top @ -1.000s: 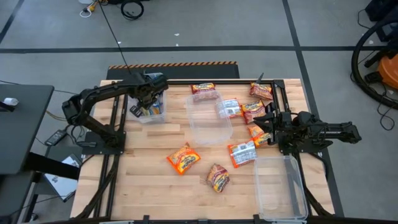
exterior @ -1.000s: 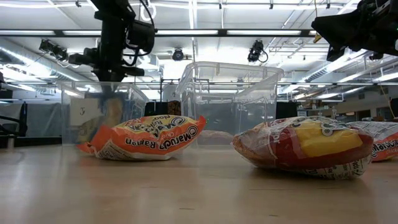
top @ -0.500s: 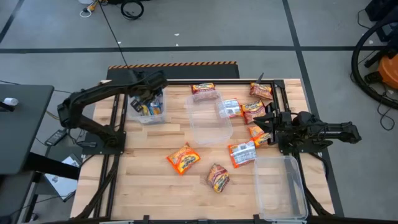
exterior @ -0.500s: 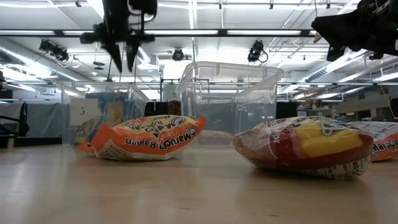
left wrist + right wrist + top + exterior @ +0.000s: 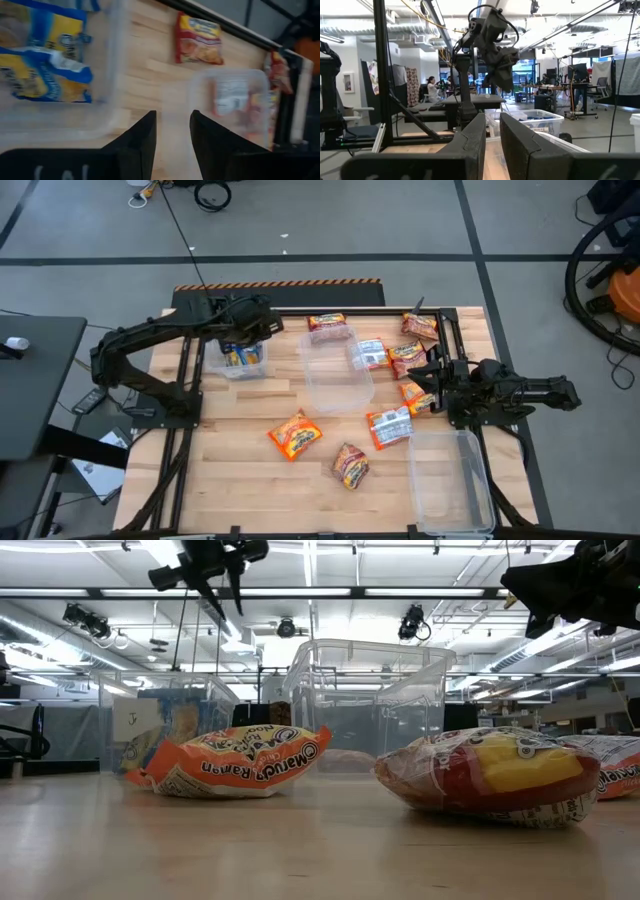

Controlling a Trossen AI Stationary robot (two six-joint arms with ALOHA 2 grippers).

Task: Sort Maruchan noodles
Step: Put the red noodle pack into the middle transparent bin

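The left claw [image 5: 255,320] hangs in the upper left of the high view, above the far right edge of the left bin [image 5: 240,356]. Its fingers stand apart with nothing between them. In that bin lie blue-and-yellow packets [image 5: 42,65], seen through its clear wall.

The right claw [image 5: 432,380] waits at the right of the frame, near the surface's [image 5: 250,450] right edge. Its fingers are a narrow gap apart, and nothing shows between them.

A middle bin [image 5: 335,370] stands at the upper centre. A third bin [image 5: 450,480] lies at the lower right. Loose packets are scattered across the wood. An orange one [image 5: 293,434] lies at centre, with a dark red one [image 5: 350,465] below it. Another red one [image 5: 327,324] lies at the top edge, just beyond the middle bin. Several more [image 5: 400,360] cluster between the middle bin and the right claw.
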